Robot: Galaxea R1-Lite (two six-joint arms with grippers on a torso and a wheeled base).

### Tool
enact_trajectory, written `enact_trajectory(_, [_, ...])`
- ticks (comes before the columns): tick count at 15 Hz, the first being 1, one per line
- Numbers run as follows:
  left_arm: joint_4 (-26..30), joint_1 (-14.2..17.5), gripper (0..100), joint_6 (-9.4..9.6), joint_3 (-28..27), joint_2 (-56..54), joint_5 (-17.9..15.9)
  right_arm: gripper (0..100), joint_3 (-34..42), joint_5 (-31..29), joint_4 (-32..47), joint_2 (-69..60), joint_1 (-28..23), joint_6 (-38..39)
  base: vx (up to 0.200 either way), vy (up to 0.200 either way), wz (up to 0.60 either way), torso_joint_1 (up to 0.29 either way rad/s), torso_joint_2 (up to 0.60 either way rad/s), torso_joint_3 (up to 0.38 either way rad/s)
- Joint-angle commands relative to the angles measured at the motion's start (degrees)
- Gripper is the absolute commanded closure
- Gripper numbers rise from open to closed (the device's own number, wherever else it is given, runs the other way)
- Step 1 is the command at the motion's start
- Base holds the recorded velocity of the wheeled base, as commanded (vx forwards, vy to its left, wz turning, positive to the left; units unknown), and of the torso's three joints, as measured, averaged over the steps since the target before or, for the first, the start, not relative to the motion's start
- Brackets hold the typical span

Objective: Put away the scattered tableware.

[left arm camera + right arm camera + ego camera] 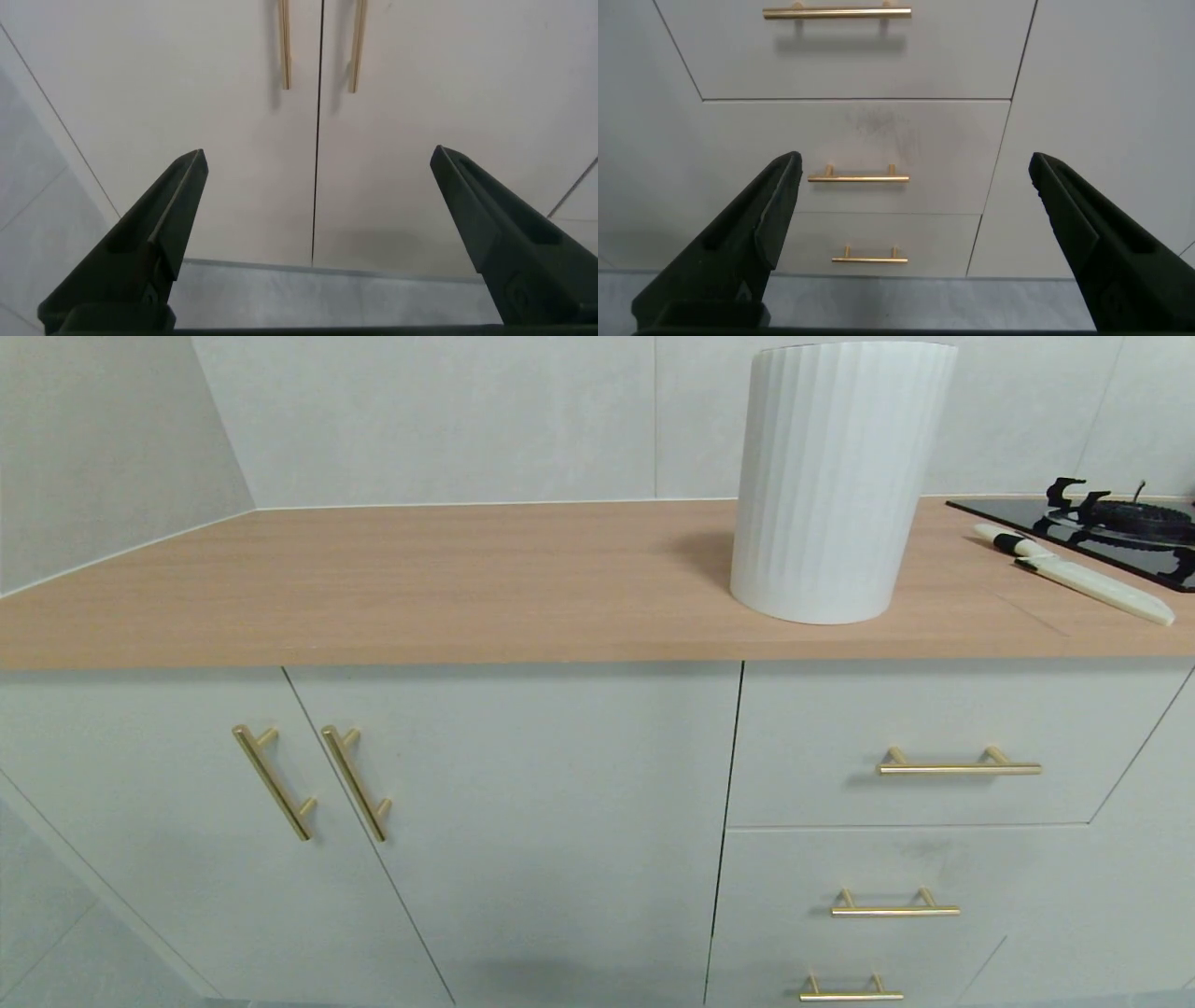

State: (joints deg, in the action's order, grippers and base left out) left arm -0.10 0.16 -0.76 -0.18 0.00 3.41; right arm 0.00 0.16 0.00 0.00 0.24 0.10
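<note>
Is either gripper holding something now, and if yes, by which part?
Nothing is held. The left gripper and the right gripper both have open, empty jaws.

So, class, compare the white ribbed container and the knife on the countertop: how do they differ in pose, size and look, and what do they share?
The white ribbed container stands upright; the knife lies flat. The container is tall and bulky; the knife is slim and low. The container is plain white throughout; the knife is pale with a black band. Both rest on the wooden countertop, apart from each other.
</note>
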Motion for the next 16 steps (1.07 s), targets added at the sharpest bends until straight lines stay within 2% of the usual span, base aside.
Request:
enact_trajectory(1, [-0.08,0.02,0,-0.04,0.01,0.09,0.01,0,0.00,0.02,0.00,0.09,0.02,-0.01,0.000,0.000,-0.60,-0.007,0.00,0.002])
enact_trajectory(12, [0.01,0.02,0,-0.04,0.01,0.09,0.01,0,0.00,0.02,0.00,0.09,0.02,0.08,0.000,0.000,0.00,0.000,0.00,0.000])
enact_trajectory(16, [-0.08,0.02,0,-0.04,0.01,0.09,0.01,0,0.00,0.02,0.00,0.09,0.02,0.08,0.000,-0.200,0.00,0.002,0.00,0.001])
